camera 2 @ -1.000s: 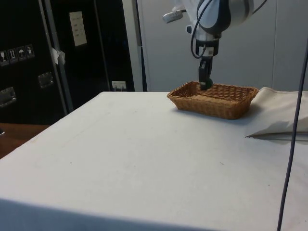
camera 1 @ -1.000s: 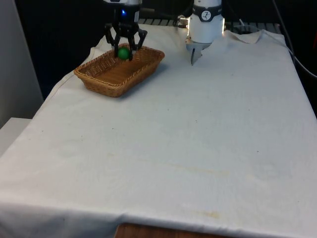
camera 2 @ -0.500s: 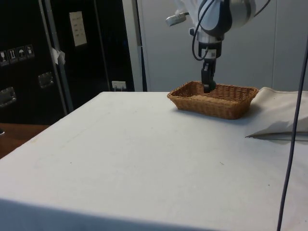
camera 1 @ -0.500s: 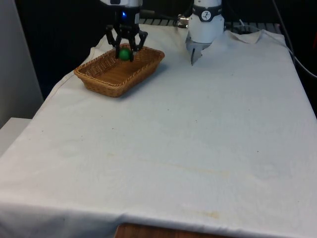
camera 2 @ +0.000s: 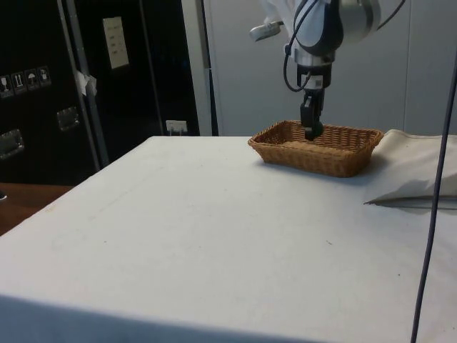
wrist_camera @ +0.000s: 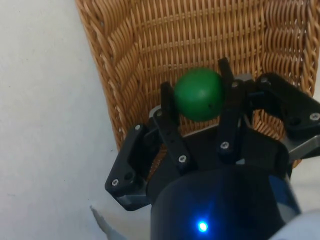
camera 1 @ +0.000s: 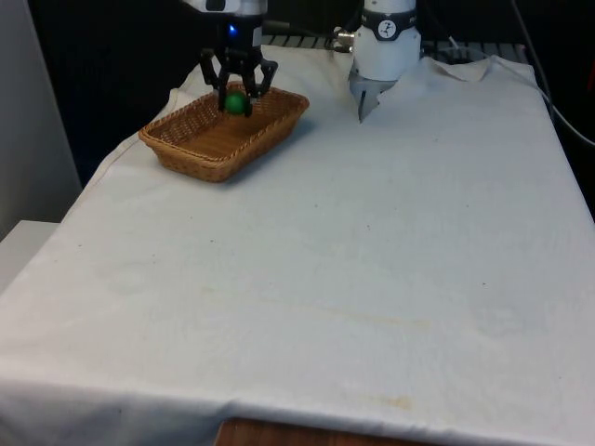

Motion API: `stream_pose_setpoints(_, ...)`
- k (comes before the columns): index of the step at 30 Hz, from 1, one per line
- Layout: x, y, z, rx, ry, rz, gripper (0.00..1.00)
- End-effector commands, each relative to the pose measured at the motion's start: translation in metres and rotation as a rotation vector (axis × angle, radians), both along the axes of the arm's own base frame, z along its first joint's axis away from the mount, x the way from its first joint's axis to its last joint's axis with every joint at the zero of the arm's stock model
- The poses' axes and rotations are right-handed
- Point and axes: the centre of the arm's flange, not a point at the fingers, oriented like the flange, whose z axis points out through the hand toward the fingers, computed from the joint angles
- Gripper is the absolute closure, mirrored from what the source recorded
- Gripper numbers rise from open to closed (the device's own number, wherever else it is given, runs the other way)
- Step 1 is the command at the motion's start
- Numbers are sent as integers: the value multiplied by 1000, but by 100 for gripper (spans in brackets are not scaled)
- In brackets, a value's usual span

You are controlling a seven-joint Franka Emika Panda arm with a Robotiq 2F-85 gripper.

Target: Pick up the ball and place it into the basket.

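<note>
White cloth (camera 1: 372,279) covers the table, near end bare, faint yellowish stains near the front edge. Far end, toward the front view's left: brown wicker basket (camera 1: 200,139), rectangular, sitting flat on the cloth, long axis angled across the corner. Side view puts the basket (camera 2: 335,153) at the far end too, with a rumpled fold of cloth just beside it.

Gripper (camera 1: 236,93) hangs over the basket's far half, pointing down. Its 2 fingers are closed on the green ball (camera 1: 235,102), which sits between the tips, above the basket floor, not touching the weave as far as I can tell. Wrist view confirms: ball (wrist_camera: 198,94) pinched between both fingers (wrist_camera: 167,120), basket (wrist_camera: 150,50) weave directly under it, near one of the basket's walls. In the side view the gripper (camera 2: 312,128) tips dip just below the basket rim line; ball barely visible there.
</note>
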Motion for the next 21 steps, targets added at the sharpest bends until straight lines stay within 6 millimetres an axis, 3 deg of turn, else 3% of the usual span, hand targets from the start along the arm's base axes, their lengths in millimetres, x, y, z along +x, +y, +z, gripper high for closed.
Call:
stream_pose_setpoints(1,-5,5,-4,13,-11,-5,99)
stream_pose_setpoints(8,-4,-7,-2,-2,3,-35,99)
stream_pose_setpoints(12,-10,-2,-9,6,-3,-53,97)
stream_pose_setpoints(14,-10,-3,-10,6,-1,-57,86)
stream_pose_setpoints(16,-10,-3,-11,5,1,-63,56)
stream_pose_setpoints(19,-6,-10,-7,-5,14,-67,30)
stream_pose_setpoints(20,-10,-3,-12,4,2,-67,30)
stream_pose_setpoints(21,-10,-3,-12,4,4,-68,21)
